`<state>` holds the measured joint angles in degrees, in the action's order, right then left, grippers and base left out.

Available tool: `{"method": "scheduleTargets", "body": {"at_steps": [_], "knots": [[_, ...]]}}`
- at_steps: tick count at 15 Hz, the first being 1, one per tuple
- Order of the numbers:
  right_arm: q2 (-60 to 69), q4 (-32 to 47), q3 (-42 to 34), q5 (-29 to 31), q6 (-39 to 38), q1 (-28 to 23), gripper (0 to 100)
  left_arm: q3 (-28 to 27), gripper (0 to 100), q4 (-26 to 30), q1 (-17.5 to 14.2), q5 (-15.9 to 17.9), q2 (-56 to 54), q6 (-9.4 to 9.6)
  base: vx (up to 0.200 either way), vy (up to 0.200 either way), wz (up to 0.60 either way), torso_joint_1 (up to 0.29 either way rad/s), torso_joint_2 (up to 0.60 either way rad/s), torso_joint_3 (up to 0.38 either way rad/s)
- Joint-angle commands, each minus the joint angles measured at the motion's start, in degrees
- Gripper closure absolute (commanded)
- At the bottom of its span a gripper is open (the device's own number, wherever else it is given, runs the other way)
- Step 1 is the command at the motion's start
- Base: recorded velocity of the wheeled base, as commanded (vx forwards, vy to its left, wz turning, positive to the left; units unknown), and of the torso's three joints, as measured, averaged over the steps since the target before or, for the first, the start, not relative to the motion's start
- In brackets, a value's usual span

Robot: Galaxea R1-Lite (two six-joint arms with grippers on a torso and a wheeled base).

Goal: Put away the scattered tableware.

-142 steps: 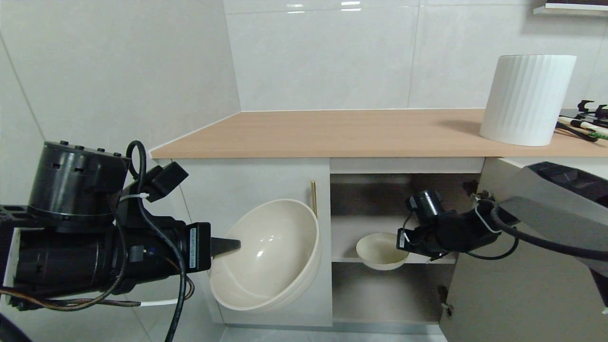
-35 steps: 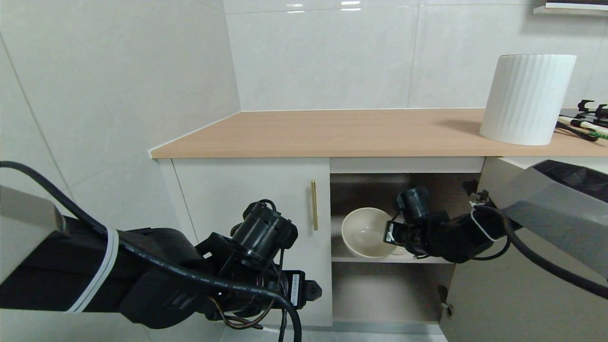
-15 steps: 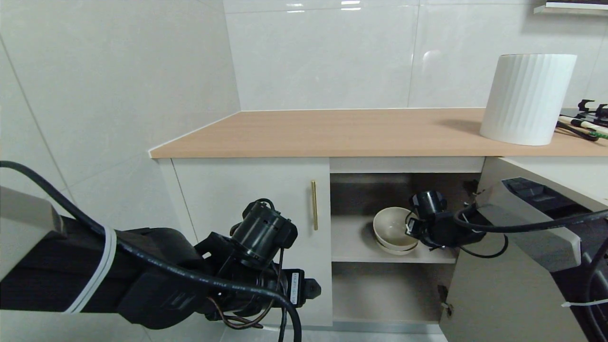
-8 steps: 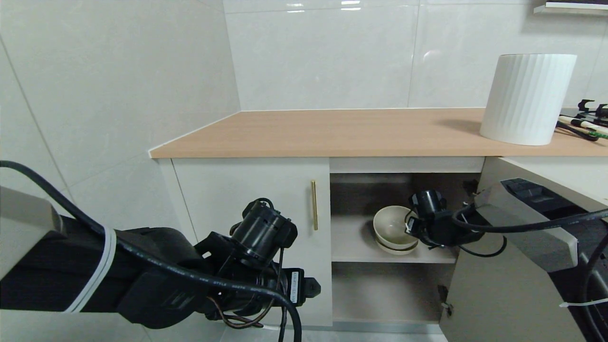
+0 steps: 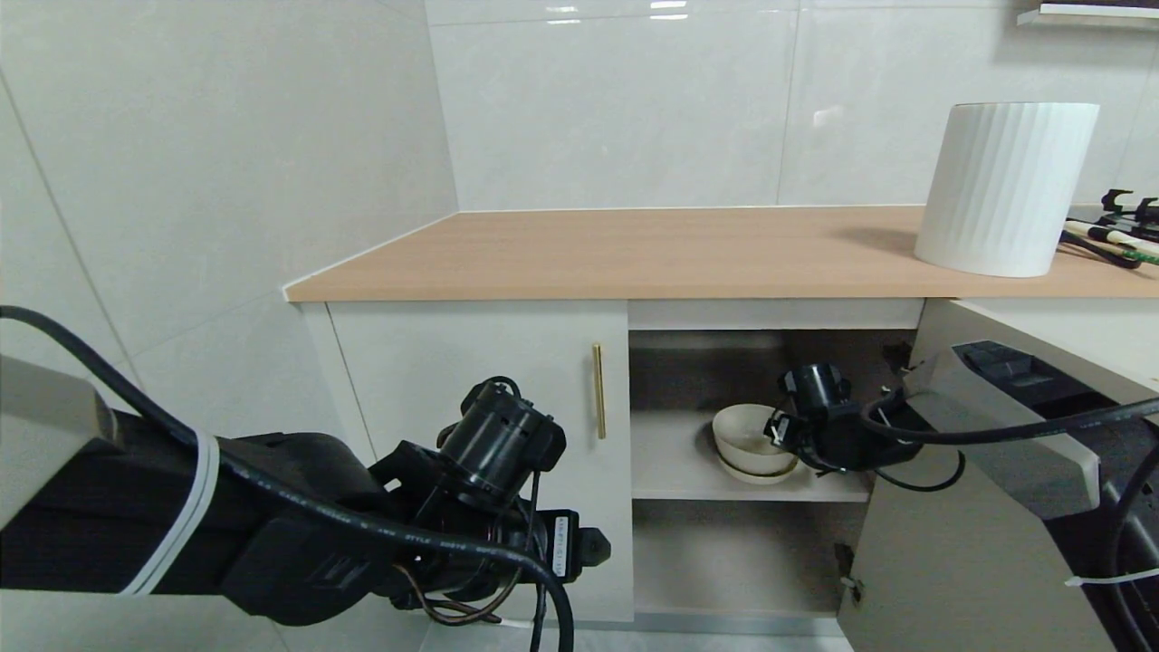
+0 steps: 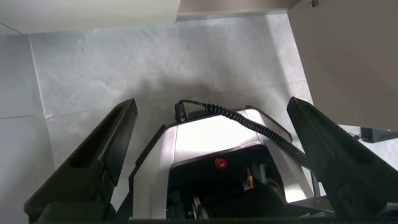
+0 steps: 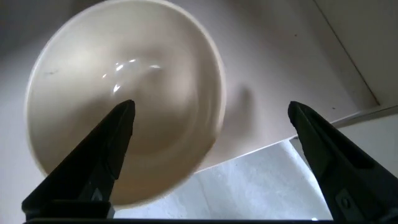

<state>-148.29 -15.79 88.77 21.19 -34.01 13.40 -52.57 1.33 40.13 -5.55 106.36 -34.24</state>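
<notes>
Since half a second ago the cream round bowl [image 5: 741, 435] has tipped level, settling into a second cream bowl [image 5: 761, 474] on the open cabinet's middle shelf [image 5: 670, 466]. The right claw [image 7: 208, 115], fingers spread wide, sits at its rim. The left claw [image 6: 211, 118], also spread open, hangs low outside that cabinet.

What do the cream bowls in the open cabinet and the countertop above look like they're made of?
The stacked cream bowls look like glazed ceramic or melamine, and the look does not settle which: they are smooth and glossy, with bright highlights inside. The tan countertop looks like matte wood-grain laminate or wood: fine even streaks and a dull sheen.
</notes>
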Motion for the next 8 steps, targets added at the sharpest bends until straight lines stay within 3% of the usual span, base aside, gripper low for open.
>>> {"method": "scheduleTargets", "body": {"at_steps": [1, 6, 8], "knots": [[0.45, -0.03, -0.18, -0.01, 0.00, 0.05, 0, 0.01, 0, -0.01, -0.14, 0.01, -0.54, -0.03, 0.000, 0.000, 0.00, 0.000, 0.00, 0.000], [8.72, 0.14, -8.53, -1.15, -0.35, 1.63, 0, 0.36, 0, 0.25, -2.51, 0.01, -8.98, 0.05, 0.000, 0.000, 0.00, 0.000, 0.00, 0.000], [17.33, 0.93, -16.97, -2.11, -0.35, 4.71, 0, 0.45, 0, 1.84, -4.45, 0.01, -16.54, 0.49, 0.000, 0.000, 0.00, 0.000, 0.00, 0.000]]}}
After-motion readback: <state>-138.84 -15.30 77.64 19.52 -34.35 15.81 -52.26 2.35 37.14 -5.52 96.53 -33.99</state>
